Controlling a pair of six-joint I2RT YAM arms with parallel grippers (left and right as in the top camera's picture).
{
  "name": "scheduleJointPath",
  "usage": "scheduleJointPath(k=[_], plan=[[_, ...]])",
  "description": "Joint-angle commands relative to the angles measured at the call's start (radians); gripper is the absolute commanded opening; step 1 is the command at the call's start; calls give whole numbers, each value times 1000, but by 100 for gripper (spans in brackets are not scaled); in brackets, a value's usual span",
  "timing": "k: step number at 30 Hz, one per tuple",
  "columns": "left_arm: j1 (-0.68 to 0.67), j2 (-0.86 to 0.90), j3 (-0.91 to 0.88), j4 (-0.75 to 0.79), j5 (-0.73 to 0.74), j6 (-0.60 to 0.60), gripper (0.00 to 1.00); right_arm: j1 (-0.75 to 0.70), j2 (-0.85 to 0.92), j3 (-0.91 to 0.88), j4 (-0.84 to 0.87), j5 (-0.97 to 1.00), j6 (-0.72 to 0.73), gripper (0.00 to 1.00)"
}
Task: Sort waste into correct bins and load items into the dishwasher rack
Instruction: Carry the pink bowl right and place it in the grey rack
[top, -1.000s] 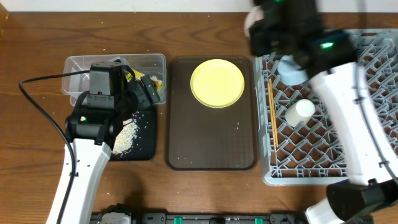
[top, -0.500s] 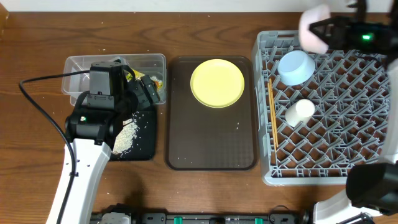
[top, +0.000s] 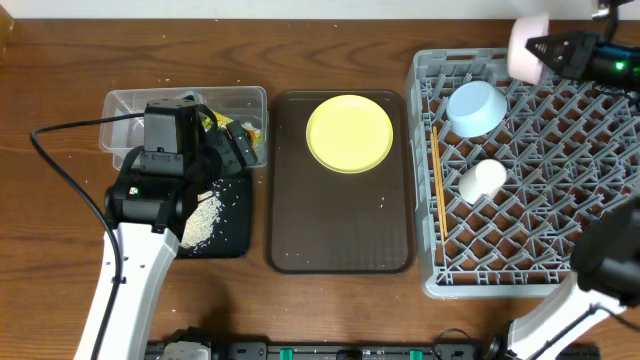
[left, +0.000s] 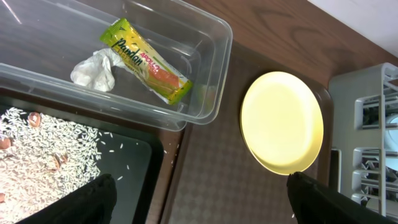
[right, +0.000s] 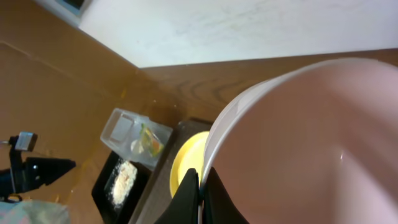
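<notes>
My right gripper (top: 553, 47) is shut on the rim of the pale pink bowl (top: 527, 45), held tilted above the far edge of the grey dishwasher rack (top: 560, 235); the right wrist view shows the fingers (right: 200, 193) pinching the bowl (right: 311, 143). The light blue bowl (top: 476, 107), white cup (top: 482, 180) and chopsticks (top: 438, 180) lie in the rack. The yellow plate (top: 349, 133) sits on the brown tray. My left gripper (left: 205, 202) is open and empty above the tub's near right corner. The clear tub (left: 211, 62) holds the wrapper (left: 147, 60) and tissue (left: 93, 68). Rice (left: 37, 149) lies in the black tray (top: 232, 238).
The dark-brown serving tray (top: 340, 230) lies between the bins and the rack, bare apart from the plate. The left arm's cable (top: 60, 160) loops over the table at the left. Bare wooden table (top: 50, 250) runs along the left and front.
My right arm has swung right with the pink bowl, from above the rack's far left corner to the middle of its far edge. The left arm has not moved.
</notes>
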Motion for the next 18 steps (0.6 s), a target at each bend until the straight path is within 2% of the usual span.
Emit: scheduleJointPath(k=[1,8,12,18], plan=[[4,0,12,0,-6,2,90,-11,89,-10,57,-160,-19,1],[4,0,12,0,-6,2,90,-34,246,-10,138,-242,-19,1],[4,0,12,0,-6,2,90,-69,319,-10,122,-272,-19,1],[4,0,12,0,-6,2,90,-131,353,-10,35,-284,-19,7]])
